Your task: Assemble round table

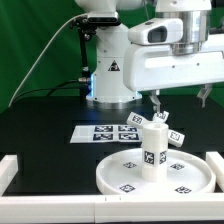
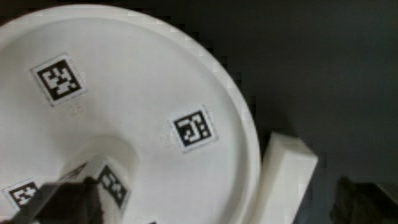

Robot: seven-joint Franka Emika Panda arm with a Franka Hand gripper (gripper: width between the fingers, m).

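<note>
The large round disc (image 1: 180, 178) lies flat at the front of the table, rim up. The thick cylindrical leg (image 1: 153, 150) stands upright on it. The small flat base piece (image 1: 152, 122) with several tags shows tilted at the leg's top; I cannot tell whether it rests on the leg or lies behind it. My gripper (image 1: 180, 98) hangs above and to the exterior view's right of the leg, open and empty. In the wrist view the disc (image 2: 143, 110) fills the left part of the frame. Dark fingertips (image 2: 63, 198) show at the edges around my gripper (image 2: 214, 212).
The marker board (image 1: 100, 133) lies behind the disc. White border rails (image 1: 10, 170) run along the table's edges, and one rail (image 2: 294, 168) shows close beside the disc's rim. The robot base (image 1: 112, 70) stands at the back.
</note>
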